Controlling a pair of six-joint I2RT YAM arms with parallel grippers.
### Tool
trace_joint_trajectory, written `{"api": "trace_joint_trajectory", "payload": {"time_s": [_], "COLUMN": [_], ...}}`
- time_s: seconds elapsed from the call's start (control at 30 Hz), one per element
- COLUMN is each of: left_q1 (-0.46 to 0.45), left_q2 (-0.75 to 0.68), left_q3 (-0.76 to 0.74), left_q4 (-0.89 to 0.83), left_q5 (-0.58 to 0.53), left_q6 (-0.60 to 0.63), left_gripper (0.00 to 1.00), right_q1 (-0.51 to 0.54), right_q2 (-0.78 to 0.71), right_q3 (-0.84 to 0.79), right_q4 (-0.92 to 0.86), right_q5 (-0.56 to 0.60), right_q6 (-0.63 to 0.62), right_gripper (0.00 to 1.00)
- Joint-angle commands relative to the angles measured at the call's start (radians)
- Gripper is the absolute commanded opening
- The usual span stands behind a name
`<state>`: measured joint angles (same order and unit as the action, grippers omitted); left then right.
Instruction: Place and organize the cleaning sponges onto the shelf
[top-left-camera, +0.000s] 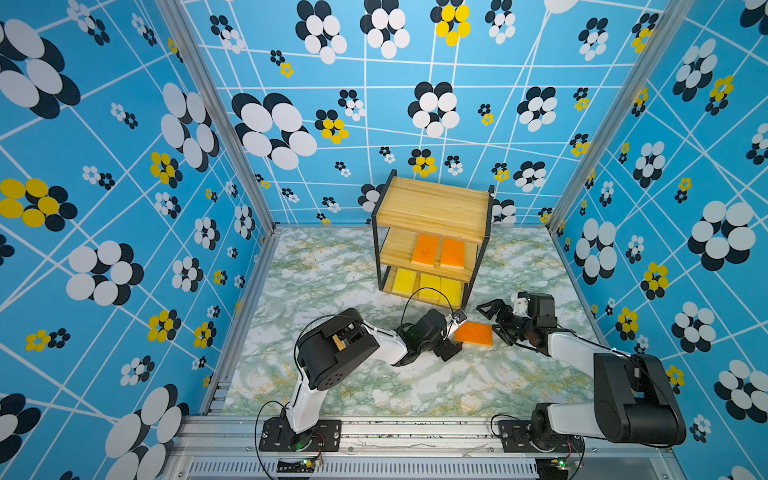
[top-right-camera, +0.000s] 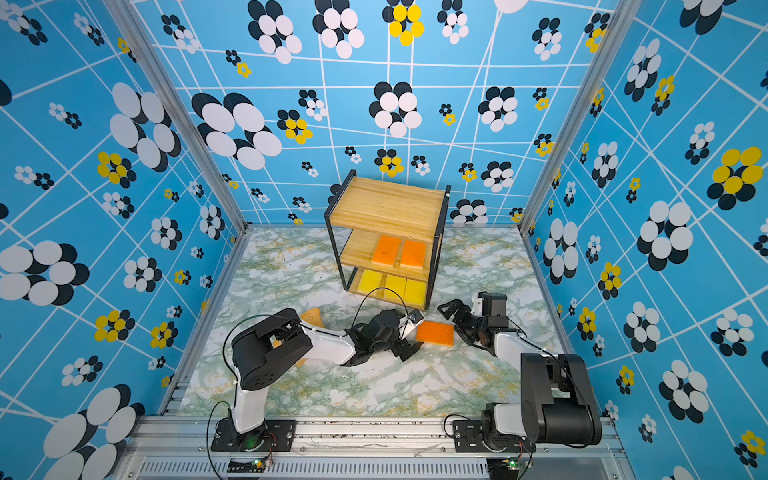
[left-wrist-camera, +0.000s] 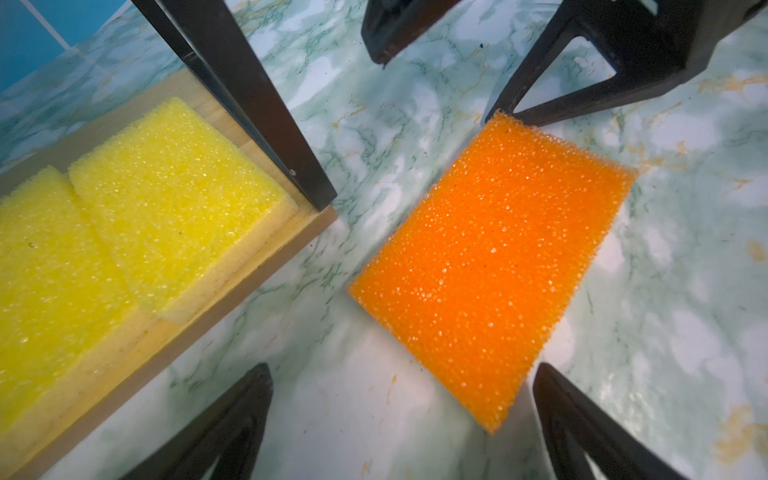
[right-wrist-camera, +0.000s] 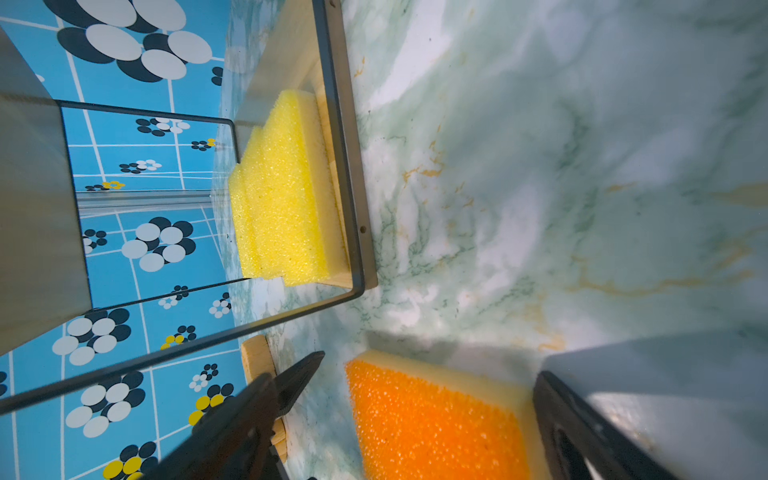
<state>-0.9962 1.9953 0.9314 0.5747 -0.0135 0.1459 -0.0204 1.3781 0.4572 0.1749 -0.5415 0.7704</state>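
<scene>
Left end effector and its arm mostly hide a tan sponge, which peeks out properly in just a top view. Shelf has two orange sponges mid-tier and three yellow sponges on the bottom. The loose orange sponge lies on the counter by the shelf's near right corner, with the right end effector on its right. Both are spread wide, gripping nothing.
</scene>
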Motion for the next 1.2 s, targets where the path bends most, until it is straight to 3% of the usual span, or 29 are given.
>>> {"api": "trace_joint_trajectory", "payload": {"time_s": [0.0,0.7,1.17], "left_q1": [-0.005,-0.021,-0.007], "left_q2": [-0.021,0.033,0.087], "left_q3": [0.032,0.112,0.129], "left_q4": [-0.026,-0.039,-0.019], "left_q5": [0.049,0.097,0.14], "left_q6": [0.034,0.113,0.092], "left_gripper": [0.99,0.99,0.99], "right_q1": [-0.003,-0.003,-0.003], "right_q2": [0.036,0.067,0.091], "right_q3": [-0.011,-0.015,-0.012], "right_q4": [-0.03,0.009,0.012], "right_q5": [0.008,-0.012,-0.014], "right_q6": [-0.022,-0.005,-0.015], "right_gripper": [0.99,0.99,0.99]}}
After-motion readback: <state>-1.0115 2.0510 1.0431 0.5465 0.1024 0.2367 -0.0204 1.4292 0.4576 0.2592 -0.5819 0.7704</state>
